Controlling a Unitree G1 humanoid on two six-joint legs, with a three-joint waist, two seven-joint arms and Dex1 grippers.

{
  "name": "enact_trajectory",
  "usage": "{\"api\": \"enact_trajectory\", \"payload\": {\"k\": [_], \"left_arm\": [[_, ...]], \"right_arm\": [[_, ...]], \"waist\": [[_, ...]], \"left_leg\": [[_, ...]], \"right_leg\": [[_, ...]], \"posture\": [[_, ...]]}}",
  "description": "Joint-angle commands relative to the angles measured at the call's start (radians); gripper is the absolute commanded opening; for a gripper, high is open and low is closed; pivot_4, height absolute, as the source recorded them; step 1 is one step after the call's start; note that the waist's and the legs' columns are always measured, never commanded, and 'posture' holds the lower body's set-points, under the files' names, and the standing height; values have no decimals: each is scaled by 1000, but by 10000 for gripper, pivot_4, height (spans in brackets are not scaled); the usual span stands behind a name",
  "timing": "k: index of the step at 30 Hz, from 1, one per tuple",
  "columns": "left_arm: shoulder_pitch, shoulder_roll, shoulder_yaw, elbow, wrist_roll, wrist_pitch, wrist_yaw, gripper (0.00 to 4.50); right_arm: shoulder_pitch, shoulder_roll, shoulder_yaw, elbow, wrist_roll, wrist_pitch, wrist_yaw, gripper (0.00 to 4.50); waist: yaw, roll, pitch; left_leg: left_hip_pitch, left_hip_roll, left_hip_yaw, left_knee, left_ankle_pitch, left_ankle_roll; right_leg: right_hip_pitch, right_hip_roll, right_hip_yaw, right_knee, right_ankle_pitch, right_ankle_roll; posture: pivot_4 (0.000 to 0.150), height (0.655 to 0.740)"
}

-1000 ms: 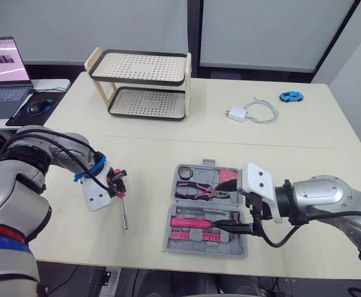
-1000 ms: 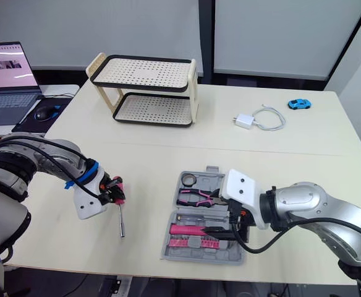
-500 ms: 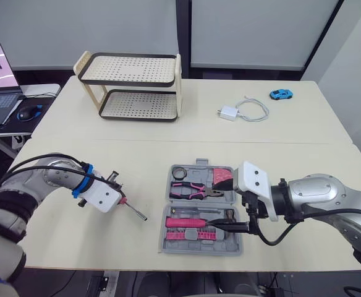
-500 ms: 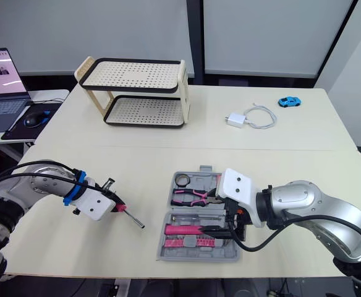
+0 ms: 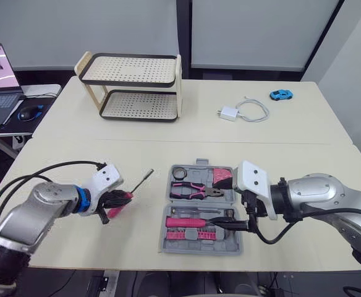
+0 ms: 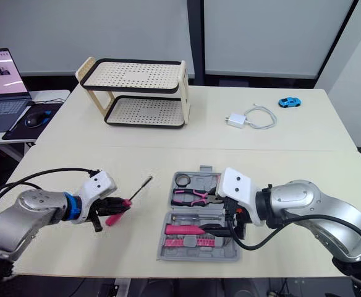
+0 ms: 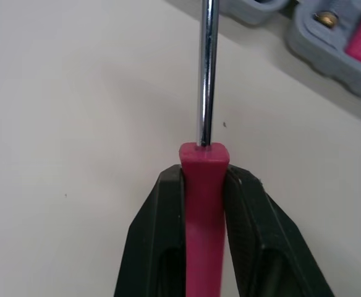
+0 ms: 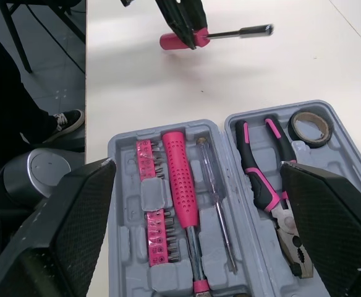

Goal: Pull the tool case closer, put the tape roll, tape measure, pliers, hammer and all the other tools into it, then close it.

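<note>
If aloft — screwdriver (image 7: 204, 162) in left claw (image 5: 114, 201)

Bare table (image 5: 144, 238) lies left of the tool case (image 5: 167, 238) up to the left gripper (image 5: 115, 199) and its screwdriver (image 5: 140, 181), the right gripper (image 5: 225, 223) hangs over the case's right side, and the rack (image 5: 178, 86) stands well behind.

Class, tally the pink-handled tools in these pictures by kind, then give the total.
Hammers: 1, the hammer lying in the tool case.
Screwdrivers: 1, the held screwdriver clamped between the fingers of the left gripper.
Pliers: 1, the pliers lying in the tool case.
Total: 3
</note>
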Motion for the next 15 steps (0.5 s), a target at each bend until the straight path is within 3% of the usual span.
{"api": "enact_trajectory", "payload": {"k": [1, 7, 15], "left_arm": [[17, -95, 105, -117, -28, 210, 171, 5194], [5, -255, 153, -221, -14, 420, 355, 5192], [-14, -348, 107, -146, 32, 403, 434, 5192]], "right_arm": [[-23, 6, 6, -6, -10, -10, 7, 45000], [-42, 9, 25, 11, -28, -19, 15, 45000], [-65, 27, 39, 40, -67, -35, 27, 45000]], "waist": [[1, 0, 0], [8, 0, 0], [22, 0, -1]], "left_leg": [[0, 0, 0, 0, 0, 0], [0, 0, 0, 1, 0, 0], [0, -1, 1, 1, 0, 0]], "right_leg": [[0, 0, 0, 0, 0, 0], [0, 0, 0, 0, 0, 0], [0, -1, 1, -1, 0, 0]], "posture": [[1500, 7350], [1500, 7350], [1500, 7350]]}}
